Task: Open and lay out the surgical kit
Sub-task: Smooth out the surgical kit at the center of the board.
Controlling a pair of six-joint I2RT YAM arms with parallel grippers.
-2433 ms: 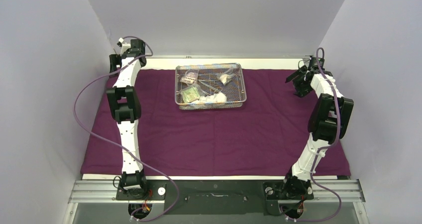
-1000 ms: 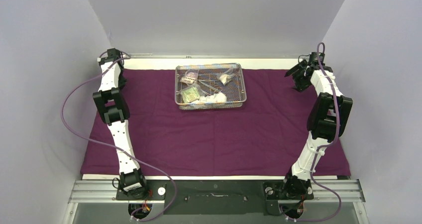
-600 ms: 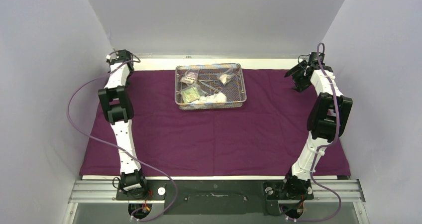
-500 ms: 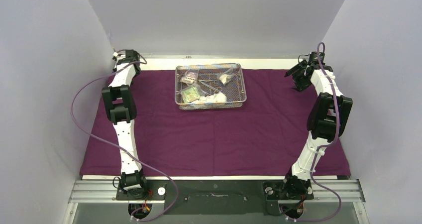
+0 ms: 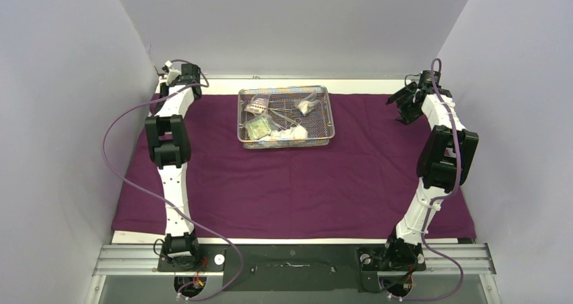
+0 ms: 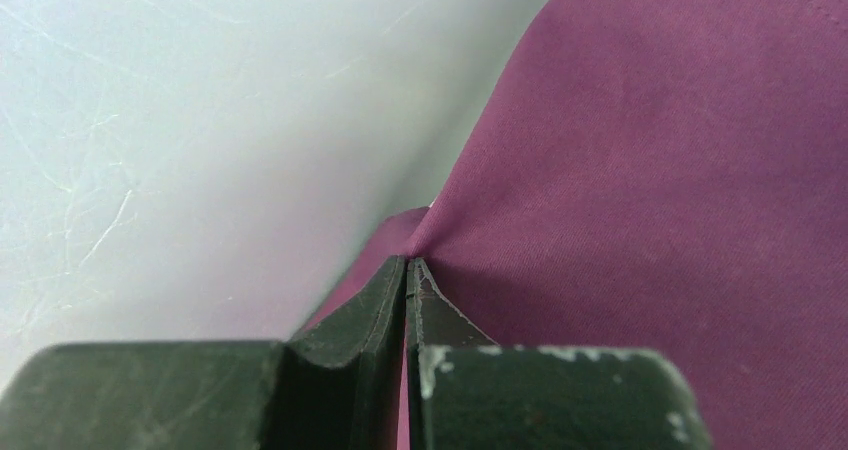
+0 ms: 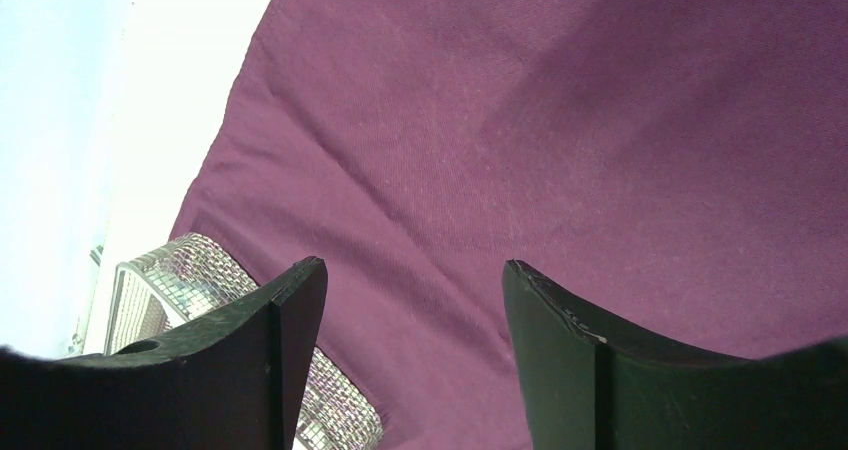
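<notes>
The cloth (image 5: 304,189) is spread flat over the table (image 5: 365,86), of which only pale strips are left showing at the far and near edges. The tray (image 5: 330,115) is set on the cloth at the far middle, well apart from both grippers. Gauze (image 5: 292,133) and packets (image 5: 257,127) are heaped in it, and thin steel pieces (image 5: 284,115) are mixed among them, too small to be told apart. The left gripper (image 6: 407,262) is placed at the far left corner of the cloth, close beside the wall (image 6: 150,120). Its jaws are pressed tight together, and a pinch of the cloth's edge is caught between the tips, so that the fabric is drawn up to a small peak there. The right gripper (image 7: 412,265) is held over the far right corner of the cloth. Its jaws are spread wide and nothing is gripped between them; mostly bare cloth is seen through the gap. Its tips do not touch the fabric. In the right wrist view a corner of the tray is seen low down, partly hidden behind one finger.
</notes>
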